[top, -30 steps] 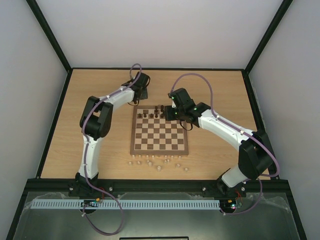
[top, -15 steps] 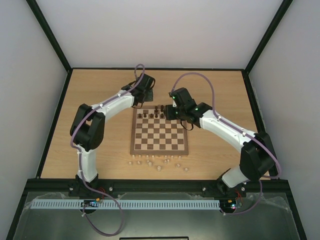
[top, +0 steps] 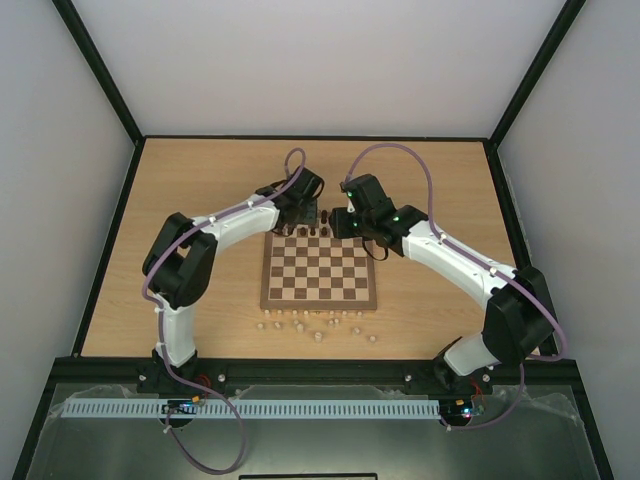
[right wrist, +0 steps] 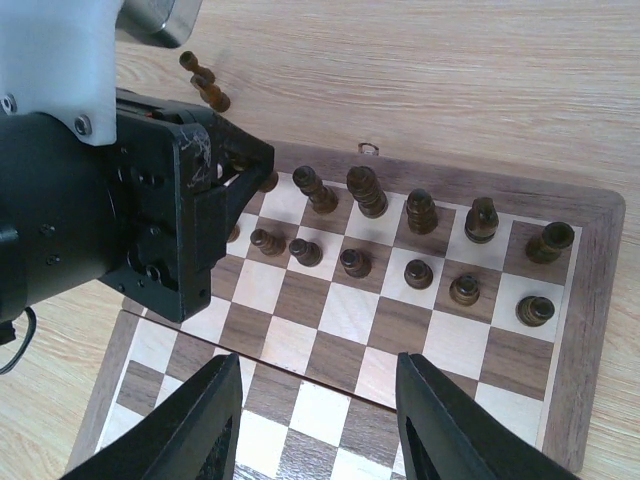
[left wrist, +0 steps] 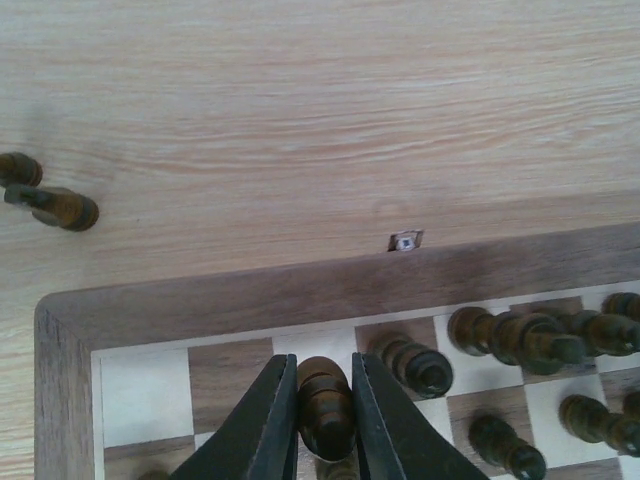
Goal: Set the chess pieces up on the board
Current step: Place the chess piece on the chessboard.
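Observation:
The board (top: 320, 300) lies mid-table, with dark brown chess pieces (top: 310, 230) in its two far rows. My left gripper (left wrist: 318, 412) is shut on a dark chess piece (left wrist: 324, 400), held just over the far-left back row of the board (left wrist: 200, 300); the gripper hides it in the top view (top: 305, 213). My right gripper (right wrist: 318, 420) is open and empty, hovering above the board's middle squares (right wrist: 400, 325), with the dark pieces (right wrist: 420, 212) ahead of it. Two dark pieces (left wrist: 50, 200) lie on the table off the board's far-left corner.
Several pale beige pieces (top: 320, 325) are scattered on the table in front of the board's near edge. The left arm's black wrist housing (right wrist: 120, 220) fills the left side of the right wrist view, close to my right gripper. Black frame rails edge the table.
My left gripper has swung right from beyond the board's far-left corner to over the back row, carrying a dark piece. The right arm has barely moved.

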`<action>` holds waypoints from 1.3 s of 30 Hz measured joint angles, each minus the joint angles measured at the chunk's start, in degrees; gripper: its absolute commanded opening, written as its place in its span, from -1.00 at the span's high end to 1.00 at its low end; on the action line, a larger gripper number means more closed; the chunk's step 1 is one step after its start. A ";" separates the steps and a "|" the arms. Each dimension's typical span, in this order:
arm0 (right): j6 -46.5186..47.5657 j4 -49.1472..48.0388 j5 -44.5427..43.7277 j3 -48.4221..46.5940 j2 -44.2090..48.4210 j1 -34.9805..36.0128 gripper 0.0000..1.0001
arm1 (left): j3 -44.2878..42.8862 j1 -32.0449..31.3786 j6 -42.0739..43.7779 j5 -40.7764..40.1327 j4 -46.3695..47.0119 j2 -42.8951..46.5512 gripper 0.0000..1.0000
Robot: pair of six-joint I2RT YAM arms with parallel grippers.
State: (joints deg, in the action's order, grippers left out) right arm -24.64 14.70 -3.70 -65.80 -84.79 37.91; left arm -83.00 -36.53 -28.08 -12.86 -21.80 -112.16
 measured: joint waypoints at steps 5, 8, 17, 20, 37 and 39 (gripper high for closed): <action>0.00 0.00 0.02 0.00 0.00 0.00 0.15 | 1.36 0.00 -0.52 0.00 0.11 0.00 0.76; 0.00 0.00 0.02 0.00 0.00 0.00 0.15 | 1.44 0.00 -0.68 0.28 0.46 0.00 0.76; 0.00 0.00 0.04 0.00 0.00 0.00 0.14 | 1.44 0.00 -0.83 1.31 1.86 -0.50 0.74; 0.00 0.00 0.07 0.00 0.00 0.00 0.14 | 1.44 0.00 -0.85 1.36 1.84 -1.05 0.73; 0.00 0.00 0.50 0.00 -0.02 0.07 0.15 | 1.44 0.00 -0.96 1.92 1.97 -1.88 0.68; 0.00 0.00 0.55 0.00 -0.02 0.09 0.14 | 1.44 0.00 -1.05 1.92 1.95 -1.90 0.67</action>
State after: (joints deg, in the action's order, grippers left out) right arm -24.64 14.70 -3.16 -65.80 -84.82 38.00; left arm -81.56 -36.53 -29.12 -10.94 -19.86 -114.06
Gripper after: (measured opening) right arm 0.427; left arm 0.163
